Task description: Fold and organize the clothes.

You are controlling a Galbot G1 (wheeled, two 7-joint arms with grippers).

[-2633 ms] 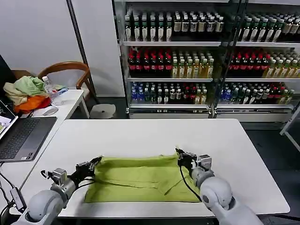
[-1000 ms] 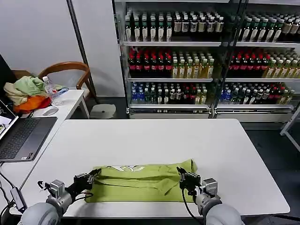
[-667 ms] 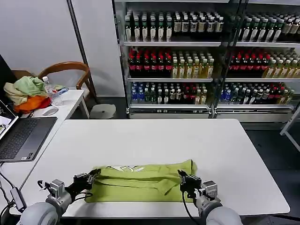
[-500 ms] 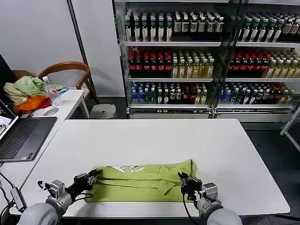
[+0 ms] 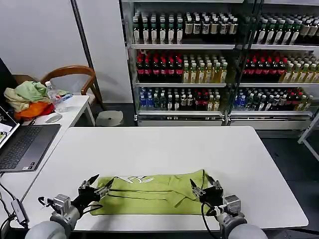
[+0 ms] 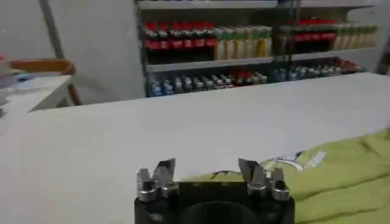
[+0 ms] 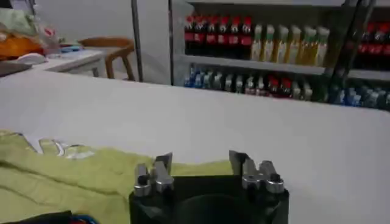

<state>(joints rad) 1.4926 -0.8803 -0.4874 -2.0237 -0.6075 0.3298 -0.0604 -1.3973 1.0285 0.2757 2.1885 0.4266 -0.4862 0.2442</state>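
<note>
Lying soft and floppy, the shirt (image 5: 154,194) needs grabbing by its edges; left gripper (image 5: 95,185) and right gripper (image 5: 207,187) gape wide, holding nothing.

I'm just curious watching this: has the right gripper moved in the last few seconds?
Yes. The right gripper has drawn back toward the table's near edge, let go of the T-shirt, and now stands open.

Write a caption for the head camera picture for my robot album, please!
Both end effectors, left and right, open at the ends of a folded green T-shirt on the white table.
</note>
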